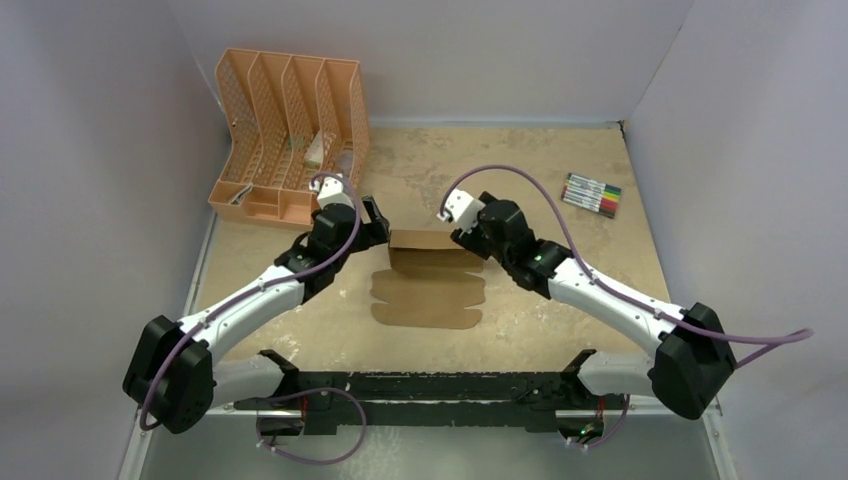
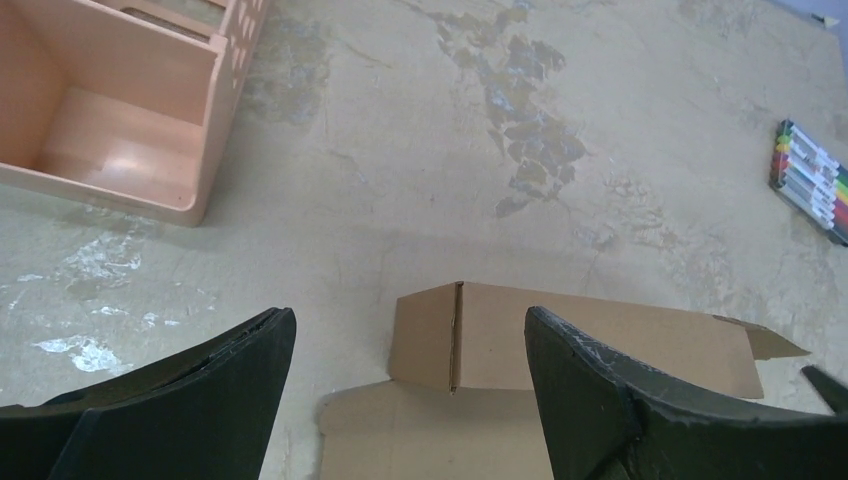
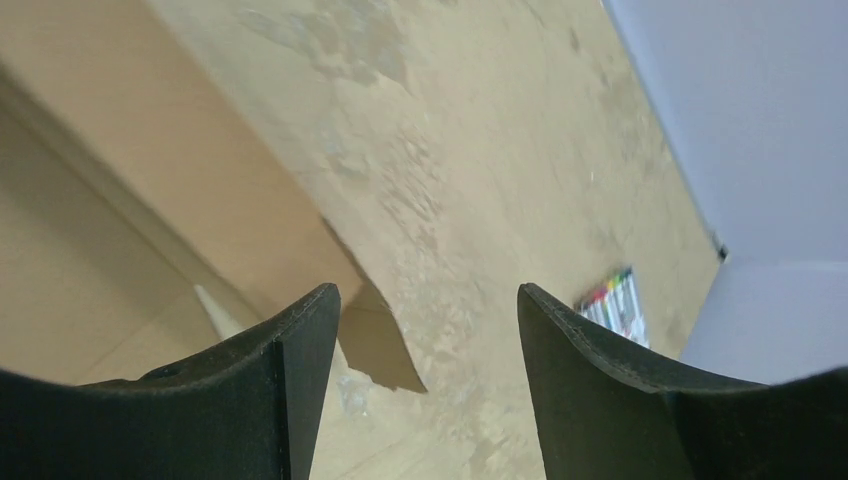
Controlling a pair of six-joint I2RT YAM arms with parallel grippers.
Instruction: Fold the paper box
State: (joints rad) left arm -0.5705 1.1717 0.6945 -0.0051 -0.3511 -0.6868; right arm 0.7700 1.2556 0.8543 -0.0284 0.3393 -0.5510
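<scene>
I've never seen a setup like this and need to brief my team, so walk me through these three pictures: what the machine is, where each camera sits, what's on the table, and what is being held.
The machine is two robot arms bolted at the near edge of a table, each ending in a two-finger gripper.

The wide picture comes from a fixed camera above and behind the arms. The other two come from cameras on the wrists, so the dark shapes at the bottom are each gripper's own fingers.

On the table lies the paper box, a brown cardboard sheet with its far part folded up. The left gripper and right gripper sit at either end of that fold. Both stand open and hold nothing.

Also there: a peach slotted organizer at the far left and a pack of coloured markers at the far right.
</scene>
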